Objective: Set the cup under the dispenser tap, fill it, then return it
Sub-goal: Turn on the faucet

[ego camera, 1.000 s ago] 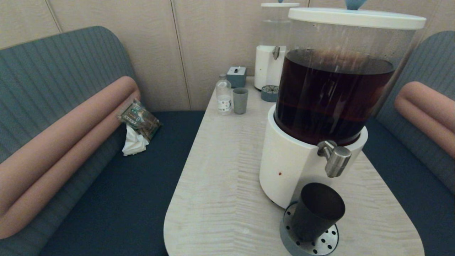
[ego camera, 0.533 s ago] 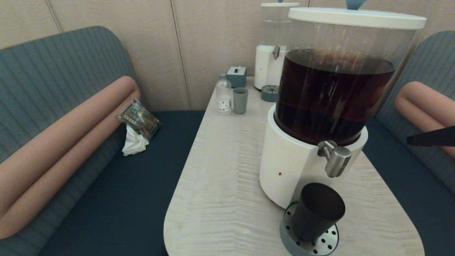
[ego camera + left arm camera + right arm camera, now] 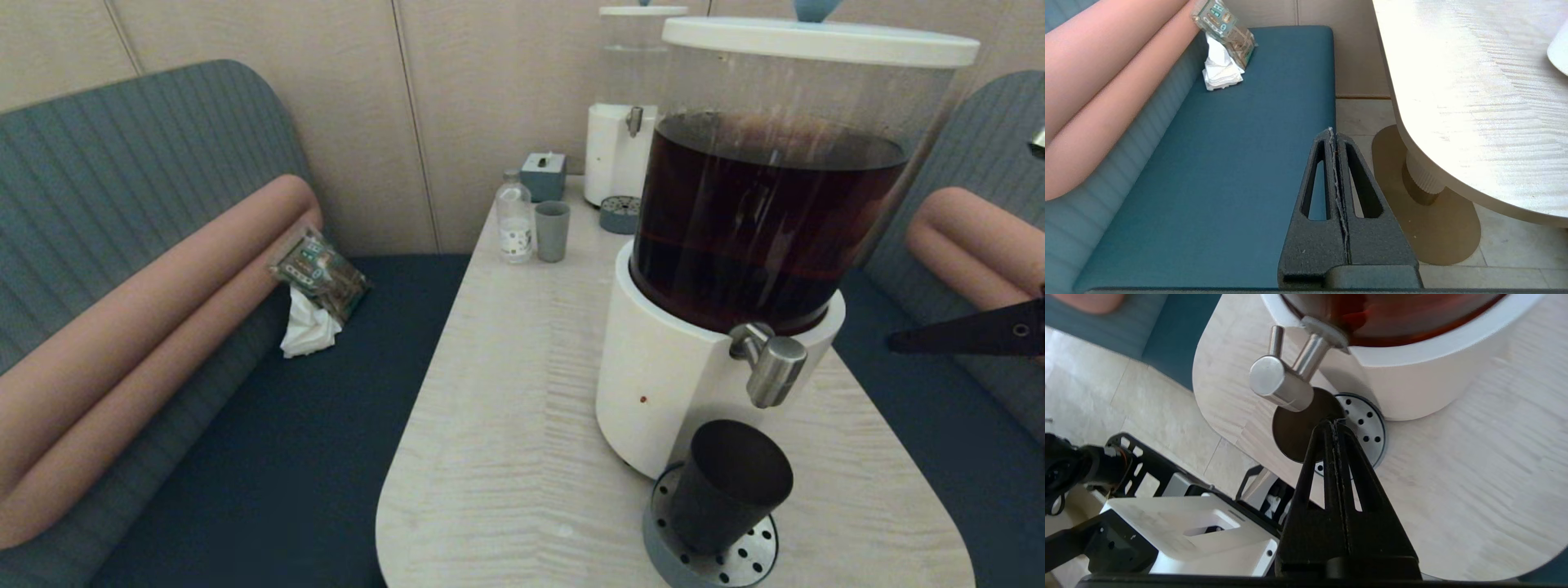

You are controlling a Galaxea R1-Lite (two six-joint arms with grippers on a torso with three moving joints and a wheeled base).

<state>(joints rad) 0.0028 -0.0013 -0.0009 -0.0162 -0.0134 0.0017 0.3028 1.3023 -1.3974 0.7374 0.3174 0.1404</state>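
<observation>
cup (image 3: 729, 483) on drip tray (image 3: 739, 563) under dispenser tap (image 3: 771, 370), tank of brown liquid (image 3: 763, 220)

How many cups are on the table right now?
2. The black cup stands on the perforated drip tray under the dispenser tap at the near end; a grey-green cup stands beside the small bottle at the far end. The big dispenser may hide others.

The cup (image 3: 729, 485) was plain black; the dispenser tap (image 3: 771, 366) brushed steel; the table (image 3: 506, 425) pale, wood-grained.
</observation>
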